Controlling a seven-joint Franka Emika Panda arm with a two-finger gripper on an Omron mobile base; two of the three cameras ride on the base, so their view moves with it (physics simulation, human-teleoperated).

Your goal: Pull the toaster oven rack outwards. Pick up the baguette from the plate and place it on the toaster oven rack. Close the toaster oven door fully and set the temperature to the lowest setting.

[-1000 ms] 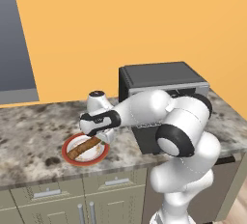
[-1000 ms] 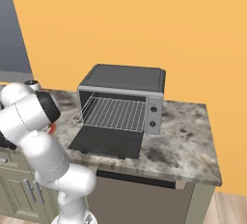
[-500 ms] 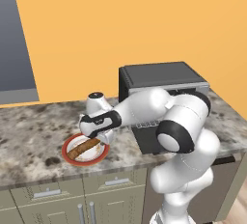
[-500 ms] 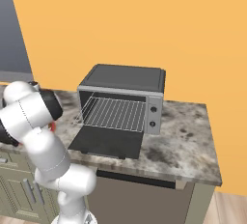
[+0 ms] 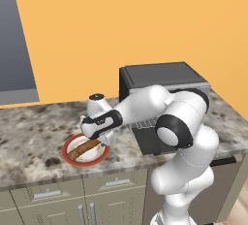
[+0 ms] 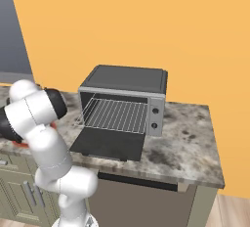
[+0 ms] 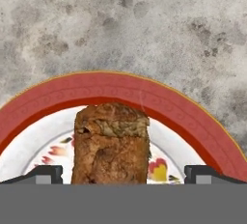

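The gripper (image 7: 123, 174) hangs wide open with a fingertip on either side of the baguette (image 5: 84, 148), gripping nothing, the bread lying on the red-rimmed plate (image 5: 100, 156) on the counter (image 5: 29, 132), left of the toaster oven (image 6: 124, 99)

Tool (image 7: 123, 174) lower — now straddling baguette (image 7: 112, 146).

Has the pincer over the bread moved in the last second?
Yes, slightly. In the left base view the pincer has sunk closer to the baguette on the plate; the toaster oven marks the fixed spot.
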